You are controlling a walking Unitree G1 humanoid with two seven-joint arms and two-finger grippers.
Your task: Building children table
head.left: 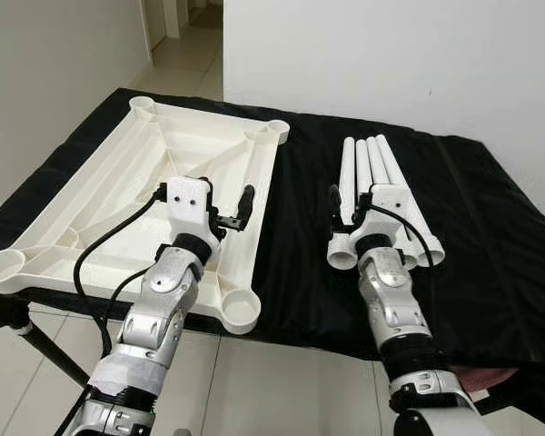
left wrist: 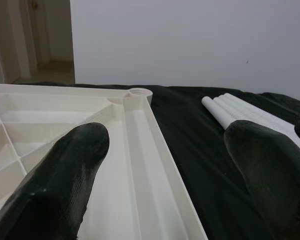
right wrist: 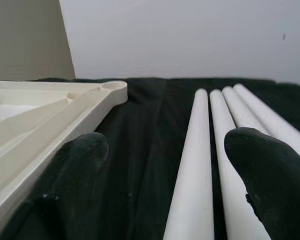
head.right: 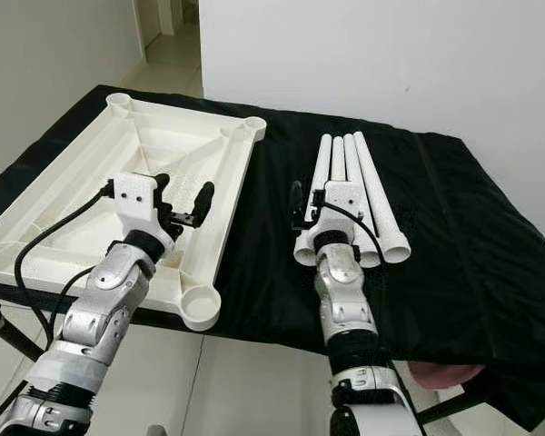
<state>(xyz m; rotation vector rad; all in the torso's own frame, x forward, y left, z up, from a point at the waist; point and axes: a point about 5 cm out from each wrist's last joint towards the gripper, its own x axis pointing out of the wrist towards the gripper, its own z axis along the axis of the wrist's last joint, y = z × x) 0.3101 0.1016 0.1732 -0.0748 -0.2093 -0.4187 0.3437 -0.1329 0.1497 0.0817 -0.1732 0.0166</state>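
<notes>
Both grippers are up over the work, so here's the head camera first. Left gripper (head.left: 206,205) hovers above the right-hand rail of the white table top (head.left: 91,209), fingers spread, nothing between them. That table top lies upside down on the black cloth (head.left: 490,227), ribs showing, a round leg socket (head.left: 239,310) at the near corner right by the edge. Right gripper (head.left: 345,207) sits over the near ends of the four white legs (head.left: 374,177), which lie side by side, touching, well apart from the table top with bare cloth between. A black cable (head.left: 95,254) loops off my left wrist. Tiled floor (head.left: 254,381) below, white wall (head.left: 391,64) behind, a doorway (head.left: 177,27) at the far left corner.

Right eye: same layout, and the open hollow ends of the legs (head.right: 395,250) read more plainly here.

Left wrist view: my two black fingertips (left wrist: 55,185) stand wide apart, straddling the long rim of the table top (left wrist: 155,165), with the far corner socket (left wrist: 138,93) straight ahead. The legs (left wrist: 230,107) lie off to the side on the cloth. Whether the fingers touch the rim, I can't tell.

Right wrist view: fingertips (right wrist: 265,175) spread again, nothing pinched, one finger over cloth and one over the legs (right wrist: 197,165), which run away toward the wall. The table top's corner (right wrist: 107,92) shows alongside.

No writing or labels readable anywhere.
</notes>
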